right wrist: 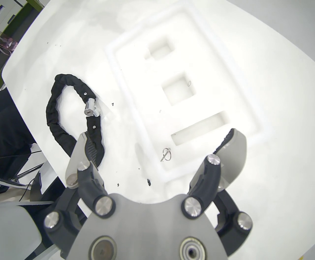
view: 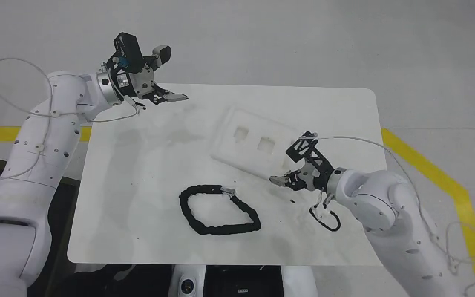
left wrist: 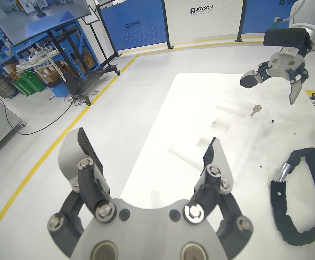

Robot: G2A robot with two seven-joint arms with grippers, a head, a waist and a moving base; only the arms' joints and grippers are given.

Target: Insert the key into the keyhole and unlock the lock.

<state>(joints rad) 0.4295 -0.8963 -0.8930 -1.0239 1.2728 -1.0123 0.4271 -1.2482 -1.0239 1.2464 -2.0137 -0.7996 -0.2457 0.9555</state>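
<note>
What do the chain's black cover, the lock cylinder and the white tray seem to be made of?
Chain cover: probably fabric, matte black, wrinkled.
Lock cylinder: metal, polished silver, with bright reflections.
Tray: likely foam, matte white, with soft-edged cut recesses.

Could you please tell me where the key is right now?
In the right wrist view the key lies on the white foam tray, beside its long slot, just ahead of the open right gripper.

You have a white foam tray (view: 225,141) with rectangular recesses right of centre on the white table (view: 141,193). In the left wrist view, a monitor (left wrist: 44,17) and green bins (left wrist: 24,85) stand on the floor beyond the table.
</note>
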